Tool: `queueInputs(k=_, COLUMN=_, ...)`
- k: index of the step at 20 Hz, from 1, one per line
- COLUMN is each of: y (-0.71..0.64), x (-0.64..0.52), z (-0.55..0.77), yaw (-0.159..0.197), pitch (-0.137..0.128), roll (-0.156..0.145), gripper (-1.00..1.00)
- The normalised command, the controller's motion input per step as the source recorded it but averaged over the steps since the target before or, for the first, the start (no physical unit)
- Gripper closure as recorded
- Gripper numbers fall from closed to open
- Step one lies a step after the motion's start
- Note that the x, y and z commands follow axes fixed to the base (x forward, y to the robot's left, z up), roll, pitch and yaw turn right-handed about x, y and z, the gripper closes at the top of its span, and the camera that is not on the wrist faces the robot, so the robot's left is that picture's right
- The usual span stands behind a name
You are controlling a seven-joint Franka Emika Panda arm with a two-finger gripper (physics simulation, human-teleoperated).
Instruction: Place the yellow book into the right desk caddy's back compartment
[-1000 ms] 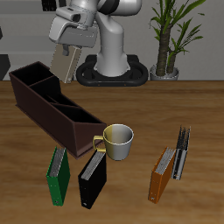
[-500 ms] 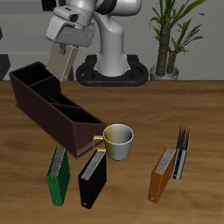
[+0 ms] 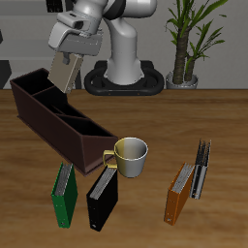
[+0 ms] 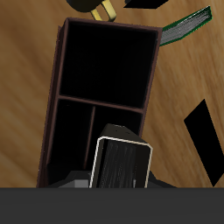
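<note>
My gripper [image 3: 70, 53] is shut on the yellow book [image 3: 64, 71], which hangs tilted in the air just above the back end of the right desk caddy [image 3: 58, 131]. The caddy is a long, dark brown open box running diagonally from the table's back toward the mug. In the wrist view the book [image 4: 122, 164] shows end-on, with a dark edge framed by pale covers. It hovers over the caddy's [image 4: 59, 87] small divided compartments, with the large open compartment beyond. The book's lower edge is near rim height and does not touch the box.
A cream mug [image 3: 131, 155] stands at the caddy's near end. Toward the front edge stand a green book [image 3: 64, 194], a black book [image 3: 102, 199], an orange book [image 3: 179, 194] and a dark grey book [image 3: 201, 167]. The robot base [image 3: 121, 77] and a potted plant [image 3: 189, 39] are at the back.
My gripper has carried the yellow book a little sideways toward the caddy's back end and slightly lower, keeping its tilt about the same. Nothing on the table has moved.
</note>
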Motion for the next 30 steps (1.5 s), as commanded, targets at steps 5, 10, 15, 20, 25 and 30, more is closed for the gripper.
queueInputs(k=5, y=0.06, x=0.10, z=-0.11, yaw=0.012, pitch=0.012, roll=0.018, gripper=1.00)
queueInputs(k=10, y=0.03, x=0.11, z=-0.06, yaw=0.005, pitch=0.003, roll=0.005, gripper=1.00)
queueInputs(k=15, y=-0.04, x=0.07, z=-0.19, yaw=-0.001, pitch=0.025, roll=-0.001, gripper=1.00)
queueInputs(k=20, y=-0.03, x=0.07, z=-0.15, yaw=-0.011, pitch=0.019, roll=-0.006, gripper=1.00)
queueInputs(k=25, y=-0.05, x=0.07, z=-0.23, yaw=-0.006, pitch=0.029, roll=-0.006, gripper=1.00)
queueInputs(k=30, y=-0.08, x=0.07, z=-0.29, yaw=-0.003, pitch=0.029, roll=-0.014, gripper=1.00)
